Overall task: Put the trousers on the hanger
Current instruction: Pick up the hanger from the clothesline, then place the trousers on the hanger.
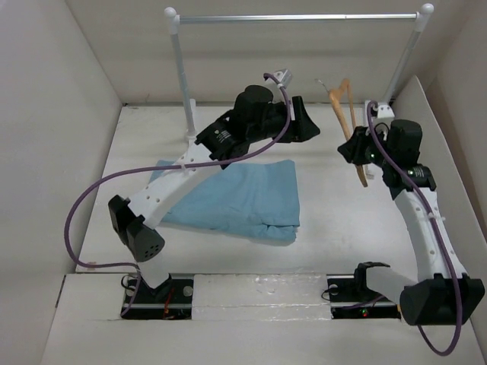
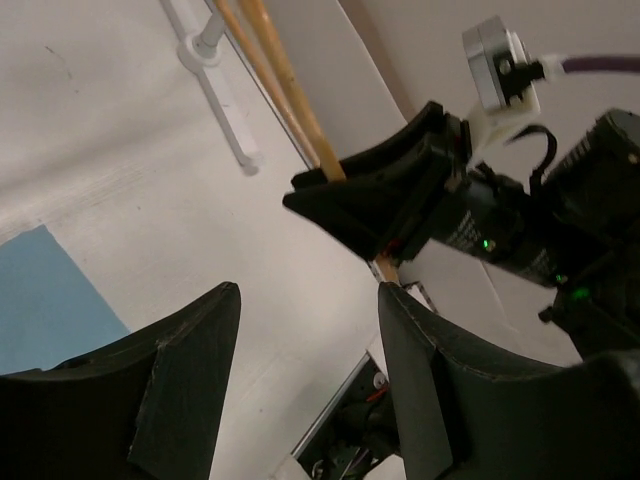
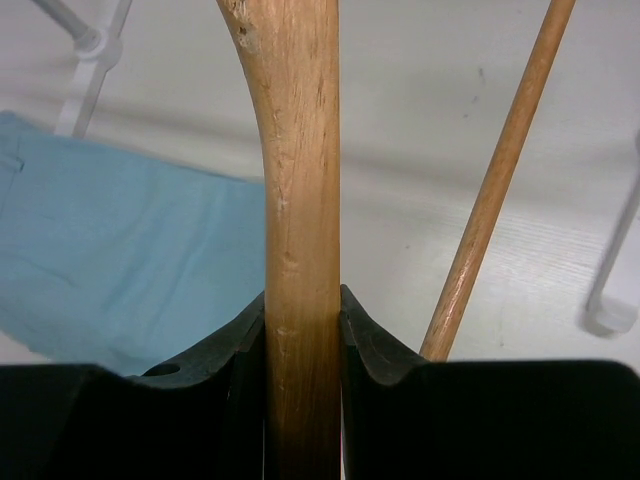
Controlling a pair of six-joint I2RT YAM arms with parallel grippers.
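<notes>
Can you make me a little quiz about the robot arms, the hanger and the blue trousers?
1. True or false: the right gripper is shut on the hanger.
2. Where are the trousers? A) draped on the hanger B) lying on the table C) held by the right gripper
3. Fill the gap: the left gripper is ____ and holds nothing.

Key: 1 true. 2 B. 3 open.
</notes>
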